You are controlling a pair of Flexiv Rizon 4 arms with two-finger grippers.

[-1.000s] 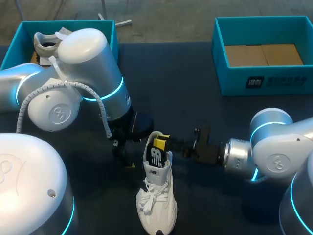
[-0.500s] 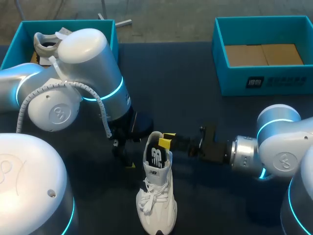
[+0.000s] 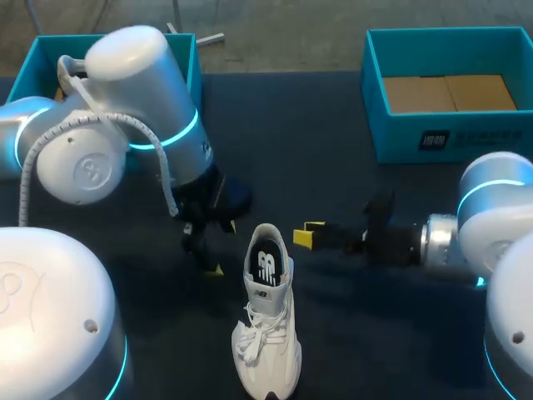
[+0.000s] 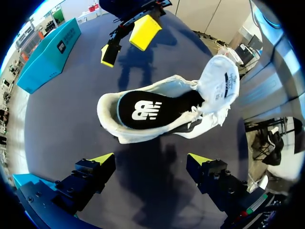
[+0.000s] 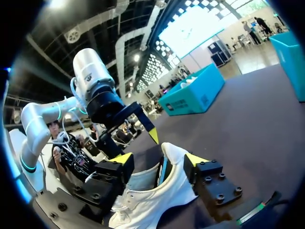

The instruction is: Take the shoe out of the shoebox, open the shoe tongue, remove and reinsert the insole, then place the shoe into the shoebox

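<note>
A white shoe stands on the dark table, toe toward the front edge. Its black insole lies inside; in the left wrist view the insole fills the shoe and the tongue is folded back over the laces. My left gripper hangs open just left of the heel; the left wrist view shows it apart from the shoe's side. My right gripper is open and empty, a short way right of the heel. From the right wrist, the gripper faces the shoe.
A teal shoebox at the back left holds another shoe. A second teal shoebox with a cardboard floor stands at the back right. Bare dark table lies between the boxes and around the shoe.
My right gripper has let go of the insole's heel end, opened wider and pulled back to the right. The insole stays in the shoe. My left arm shifted slightly back.
</note>
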